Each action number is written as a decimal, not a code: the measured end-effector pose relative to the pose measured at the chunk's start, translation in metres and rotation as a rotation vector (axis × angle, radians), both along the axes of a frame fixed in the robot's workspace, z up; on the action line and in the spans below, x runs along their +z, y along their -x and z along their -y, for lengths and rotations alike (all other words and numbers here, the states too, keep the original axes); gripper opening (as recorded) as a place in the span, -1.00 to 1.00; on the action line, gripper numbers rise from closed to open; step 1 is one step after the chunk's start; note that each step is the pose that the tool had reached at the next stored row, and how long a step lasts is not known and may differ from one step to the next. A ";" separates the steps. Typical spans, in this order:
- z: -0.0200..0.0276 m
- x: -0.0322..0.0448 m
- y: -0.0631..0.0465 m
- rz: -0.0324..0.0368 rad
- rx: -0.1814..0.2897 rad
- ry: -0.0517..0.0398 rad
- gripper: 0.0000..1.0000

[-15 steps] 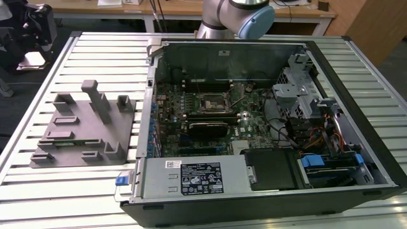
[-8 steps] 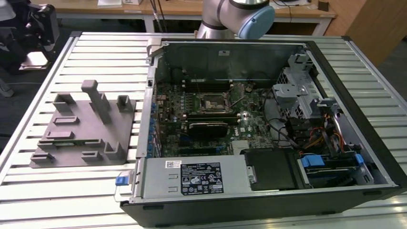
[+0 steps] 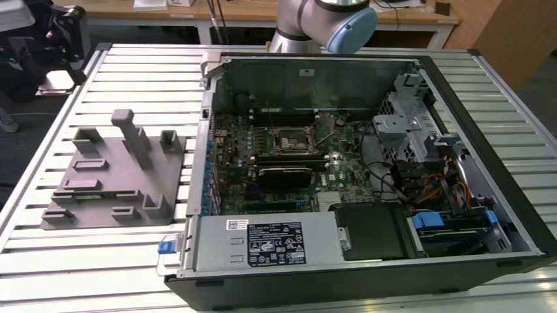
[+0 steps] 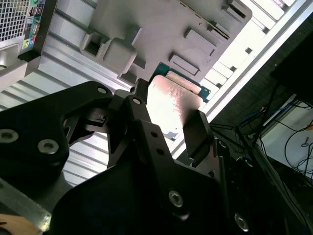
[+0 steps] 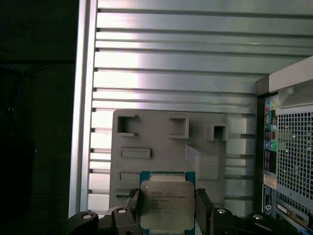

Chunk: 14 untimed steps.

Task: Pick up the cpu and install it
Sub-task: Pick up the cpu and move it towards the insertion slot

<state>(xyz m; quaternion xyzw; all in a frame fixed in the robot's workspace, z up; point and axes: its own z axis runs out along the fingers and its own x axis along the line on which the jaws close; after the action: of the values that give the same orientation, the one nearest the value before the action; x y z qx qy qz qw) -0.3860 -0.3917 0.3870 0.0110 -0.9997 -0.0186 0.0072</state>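
cpu (image 5: 166,201) cut by the first wrist view's edge, its sides behind gripper (image 5: 168,198) fingers, arm (image 3: 324,23) cropped at exterior view's top

The exterior view looks down from high and well back, taking in the slatted table (image 3: 87,261), the grey tray (image 3: 113,176), the open computer case (image 3: 348,283) and my arm (image 3: 327,19). Both wrist cameras ride close behind my claw (image 5: 167,208). The first wrist view faces straight down past it, the second slants across it. Both wrist views share the cpu (image 4: 171,103) in my grip and the tray beyond it.
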 end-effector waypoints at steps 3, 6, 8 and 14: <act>0.0000 0.0000 -0.003 -0.0001 0.000 0.0000 0.07; 0.0000 0.0000 -0.005 -0.0001 0.000 0.0000 0.07; 0.0000 0.0000 -0.006 -0.0001 0.000 0.0000 0.07; 0.0000 0.0000 -0.009 0.0000 0.000 0.0000 0.07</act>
<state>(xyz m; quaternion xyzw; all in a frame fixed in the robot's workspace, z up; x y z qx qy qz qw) -0.3766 -0.3917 0.3870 0.0110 -0.9997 -0.0186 0.0072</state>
